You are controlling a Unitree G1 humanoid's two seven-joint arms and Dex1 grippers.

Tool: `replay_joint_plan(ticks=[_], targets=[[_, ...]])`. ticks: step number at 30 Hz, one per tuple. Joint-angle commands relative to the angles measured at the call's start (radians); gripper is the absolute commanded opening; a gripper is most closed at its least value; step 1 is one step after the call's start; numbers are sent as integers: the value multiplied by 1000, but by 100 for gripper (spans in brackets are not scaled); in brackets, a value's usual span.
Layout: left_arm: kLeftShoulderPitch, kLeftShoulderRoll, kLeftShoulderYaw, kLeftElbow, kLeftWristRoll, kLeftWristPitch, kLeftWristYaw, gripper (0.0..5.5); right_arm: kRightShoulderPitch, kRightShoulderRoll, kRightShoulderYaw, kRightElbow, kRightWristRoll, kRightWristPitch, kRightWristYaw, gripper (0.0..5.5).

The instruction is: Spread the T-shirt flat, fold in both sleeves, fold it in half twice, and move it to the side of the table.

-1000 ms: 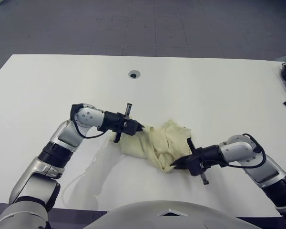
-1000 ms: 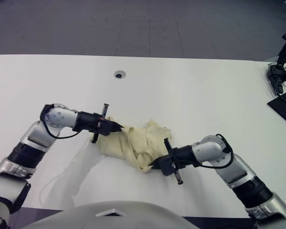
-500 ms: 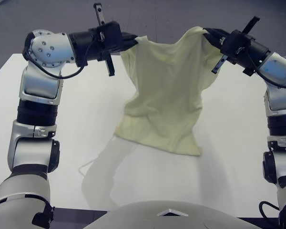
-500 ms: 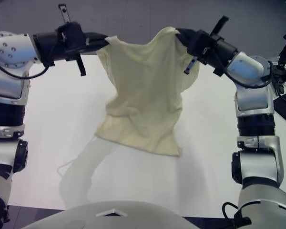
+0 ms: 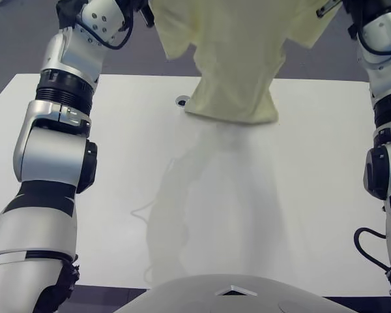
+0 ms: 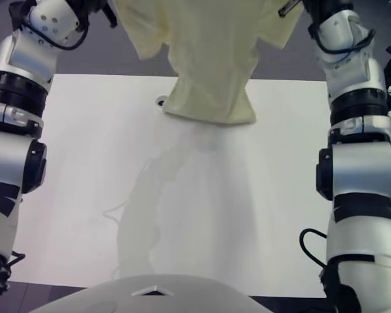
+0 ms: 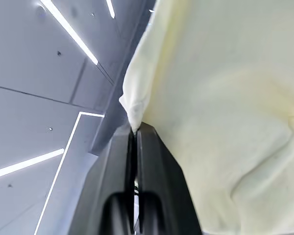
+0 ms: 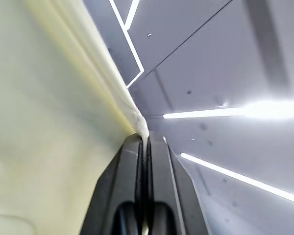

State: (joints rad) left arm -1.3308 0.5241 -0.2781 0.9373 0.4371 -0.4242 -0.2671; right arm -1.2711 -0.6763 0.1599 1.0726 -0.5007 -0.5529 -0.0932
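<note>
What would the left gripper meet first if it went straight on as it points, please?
The left gripper pinches the T-shirt edge at its tips; beyond looks free, depth unclear.

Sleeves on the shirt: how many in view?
2. One sleeve hangs by the left arm, the other sleeve by the right arm. None hidden.

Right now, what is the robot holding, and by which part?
The T-shirt, hanging over the table. The left gripper and the right gripper are each shut on a pinch of fabric at its upper edge, one on each side.
</note>
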Motion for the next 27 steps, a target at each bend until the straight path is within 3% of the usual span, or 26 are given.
replay_joint_plan(ticks=[1,4,10,15,21,27], targets=[[129,71,-13,-105,-12,-69,-103,1,40,-49,6,-13,2,-47,13,0],[256,125,-11,-277,0,-91,-136,1,130,-64,8,-78,26,-98,76,0],[712,220,-56,-806,-169,-36,-415,1,541,-82,62,-482,209,-88,482,0],[1057,314,-73,-1199,-251,58,-543,1,862,-247,111,-891,521,-40,872,0],[1339,462,-19,-1472,-286,174,-659,1,1094,-376,76,-1209,809,158,1125,0],[1578,593,67,-1658,-370,284,-757,1,1306,-472,109,-1497,928,302,1304,0]])
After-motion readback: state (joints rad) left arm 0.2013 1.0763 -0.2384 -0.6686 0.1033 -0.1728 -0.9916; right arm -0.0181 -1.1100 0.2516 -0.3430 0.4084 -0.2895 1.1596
